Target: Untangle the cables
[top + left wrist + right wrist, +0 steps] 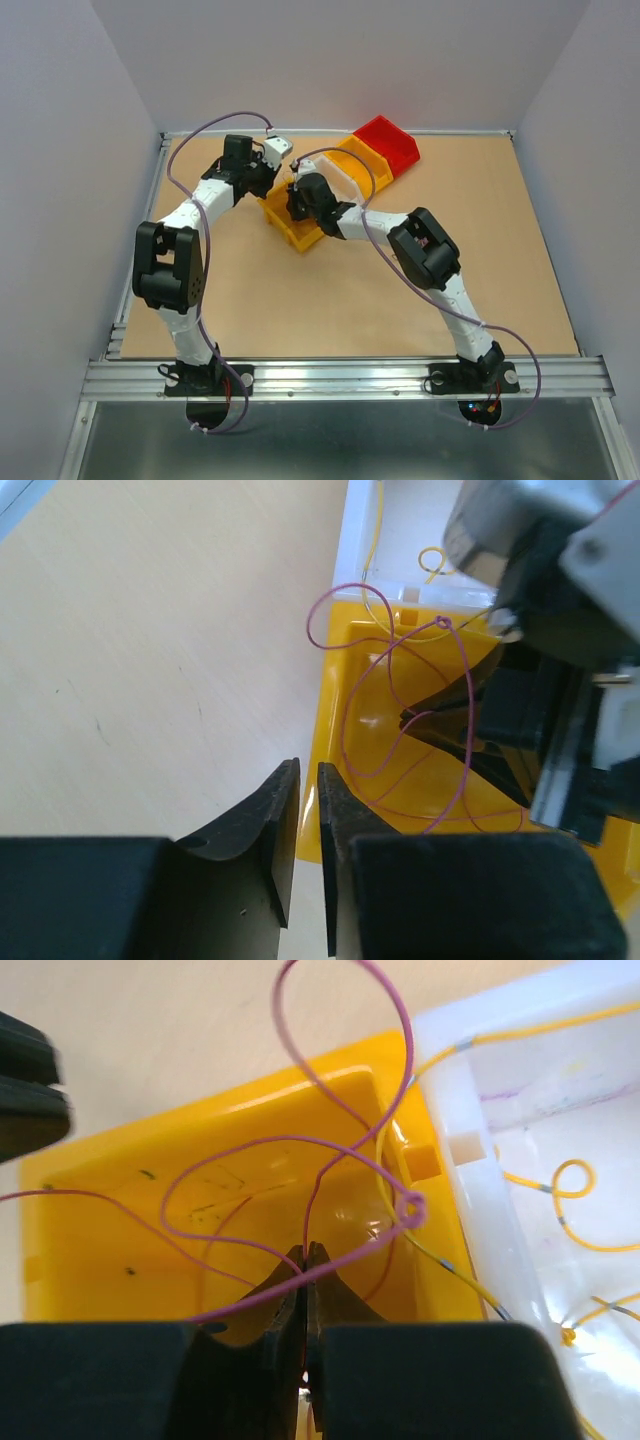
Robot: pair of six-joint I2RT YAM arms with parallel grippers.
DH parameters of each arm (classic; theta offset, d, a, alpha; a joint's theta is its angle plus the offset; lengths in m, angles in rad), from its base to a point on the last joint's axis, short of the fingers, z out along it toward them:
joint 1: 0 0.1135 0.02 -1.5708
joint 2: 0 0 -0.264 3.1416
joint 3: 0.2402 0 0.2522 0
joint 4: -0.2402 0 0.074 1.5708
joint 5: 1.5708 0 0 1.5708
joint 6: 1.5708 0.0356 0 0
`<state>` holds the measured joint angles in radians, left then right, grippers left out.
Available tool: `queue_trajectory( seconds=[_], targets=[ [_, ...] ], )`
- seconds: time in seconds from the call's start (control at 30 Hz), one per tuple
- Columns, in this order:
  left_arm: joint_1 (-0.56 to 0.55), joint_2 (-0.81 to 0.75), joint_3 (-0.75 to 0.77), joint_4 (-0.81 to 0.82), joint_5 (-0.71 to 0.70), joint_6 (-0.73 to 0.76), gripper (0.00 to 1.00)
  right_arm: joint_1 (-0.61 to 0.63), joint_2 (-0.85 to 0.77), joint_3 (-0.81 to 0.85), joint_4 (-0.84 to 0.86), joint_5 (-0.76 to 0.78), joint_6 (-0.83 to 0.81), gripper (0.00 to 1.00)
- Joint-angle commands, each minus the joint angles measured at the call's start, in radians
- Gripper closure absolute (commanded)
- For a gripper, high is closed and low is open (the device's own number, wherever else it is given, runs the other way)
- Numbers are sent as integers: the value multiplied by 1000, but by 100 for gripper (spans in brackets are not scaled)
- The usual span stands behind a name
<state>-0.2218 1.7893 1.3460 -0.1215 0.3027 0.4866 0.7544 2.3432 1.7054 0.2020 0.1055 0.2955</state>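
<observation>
Thin purple cable (410, 1210) looped over yellow bin (90, 1260), knotted to yellow cable (530, 1182) in white bin (490, 1235)

The table (300, 310) is a flat tan board with thin metal edging along its left, far and right sides. A ribbed aluminium rail (340, 378) runs along its near edge, with the left base (205, 378) and the right base (470, 378) bolted to it, well apart. Four open bins stand directly on the board in its far half, side by side in a slanted row from near left to far right: a yellow bin (297, 238), a white bin (348, 178), a second yellow bin (368, 163) and a red bin (390, 140), which is nearest the far edge. A few faint dark scuffs mark the board left of the first bin.
</observation>
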Motion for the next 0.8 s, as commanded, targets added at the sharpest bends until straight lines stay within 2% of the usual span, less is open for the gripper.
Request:
queue_trajectory(
  seconds=[0.0,0.17,0.47,0.77],
  targets=[
    [-2,10,61,-26,59,-13,77,3,62,56,24,-18,28,92],
    [-4,2,62,-35,69,-10,78,3,53,48,24,-13,22,92],
    [-4,-2,64,-40,64,-10,78,34,-93,-16,33,80,-19,75],
    [-4,-8,62,-40,69,-13,78,49,-211,-141,56,154,-15,55]
  ],
)
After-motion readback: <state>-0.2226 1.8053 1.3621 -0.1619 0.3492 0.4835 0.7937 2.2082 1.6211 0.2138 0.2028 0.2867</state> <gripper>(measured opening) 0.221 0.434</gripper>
